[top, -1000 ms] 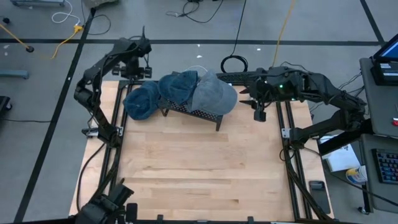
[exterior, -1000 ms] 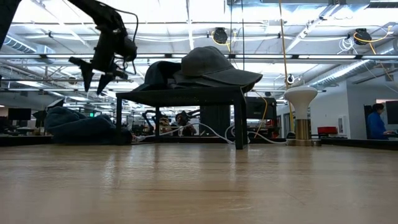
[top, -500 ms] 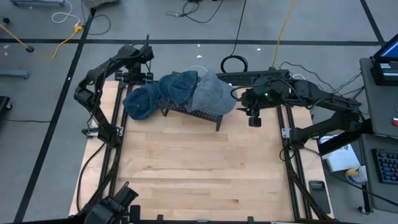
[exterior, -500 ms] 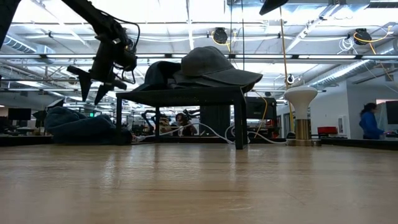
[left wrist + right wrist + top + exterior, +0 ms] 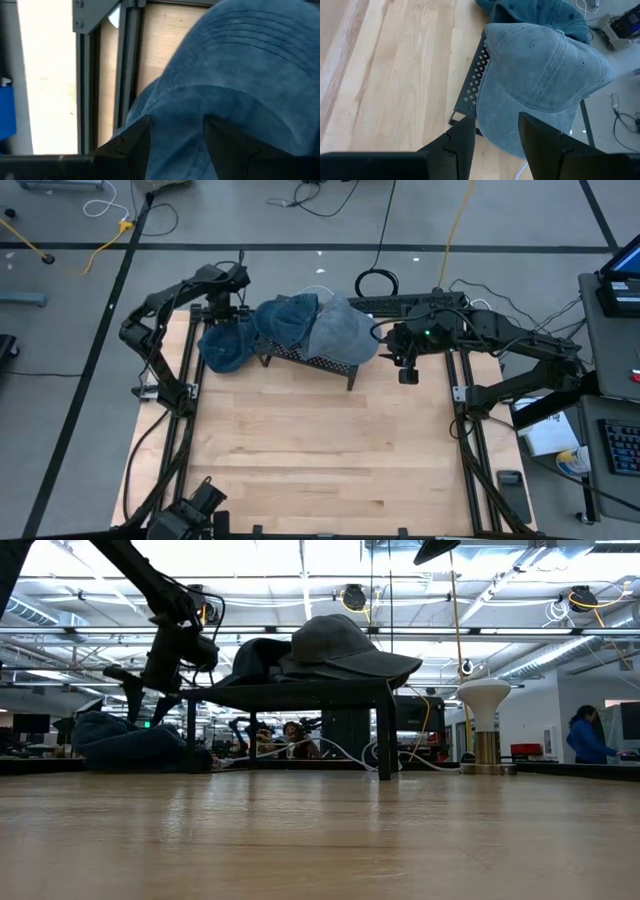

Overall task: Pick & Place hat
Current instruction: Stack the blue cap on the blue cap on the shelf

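On the perforated rack (image 5: 318, 361) a soft, floppy grey-blue cap (image 5: 345, 332) lies at its right end, the right gripper (image 5: 495, 131) above with jaws spread, the left gripper (image 5: 174, 131) also spread over a darker hat (image 5: 227, 342) off the rack's left end, probably best pinched at the stiff brim.

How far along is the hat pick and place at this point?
Done: nothing clearly placed. Two hats, the light blue cap and a darker one, sit on the small black stand; a third hat lies on the table beside it. In hand: the left gripper hangs open just over that third hat, nothing held. The right gripper hovers open beside the light cap. Left: grasp, lift, place.
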### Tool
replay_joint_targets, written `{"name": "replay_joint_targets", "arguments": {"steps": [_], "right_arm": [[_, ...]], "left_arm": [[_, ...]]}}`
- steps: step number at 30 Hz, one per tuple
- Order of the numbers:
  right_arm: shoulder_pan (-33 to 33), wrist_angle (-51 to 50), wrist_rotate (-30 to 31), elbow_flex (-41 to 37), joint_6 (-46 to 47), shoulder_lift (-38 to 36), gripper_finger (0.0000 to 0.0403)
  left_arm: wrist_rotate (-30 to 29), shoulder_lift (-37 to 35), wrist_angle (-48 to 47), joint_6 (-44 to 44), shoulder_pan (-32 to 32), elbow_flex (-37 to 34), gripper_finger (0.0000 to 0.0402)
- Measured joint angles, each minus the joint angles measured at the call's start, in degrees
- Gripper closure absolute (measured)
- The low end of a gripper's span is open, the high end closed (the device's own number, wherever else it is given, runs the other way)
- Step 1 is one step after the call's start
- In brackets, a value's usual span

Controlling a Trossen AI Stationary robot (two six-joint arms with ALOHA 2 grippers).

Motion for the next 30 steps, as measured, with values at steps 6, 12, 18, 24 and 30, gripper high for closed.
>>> {"name": "replay_joint_targets", "arguments": {"steps": [6, 12, 18, 24, 30], "right_arm": [[0.0, -0.02, 0.0, 0.0, -0.46, 0.0, 0.0261], [0.0, 0.0, 0.04, 0.0, -0.66, -0.1, 0.0261], [0.0, -0.01, 0.11, 0.0, -1.77, -0.13, 0.0261], [0.0, 0.0, 0.13, 0.0, -2.16, -0.13, 0.0261], [0.0, 0.0, 0.15, 0.0, -2.23, -0.13, 0.0261]], "left_arm": [[-2.81, 2.49, -0.23, -1.13, -0.92, -0.15, 0.0218], [-0.8, 4.73, -0.51, -1.11, -1.02, -0.13, 0.0231], [0.21, 4.74, -0.47, 2.14, -1.24, -0.13, 0.0335], [1.71, 4.74, -0.08, 3.88, -1.22, -0.13, 0.0391], [5.14, 2.83, -0.24, 4.33, -1.23, -0.13, 0.0398]]}}
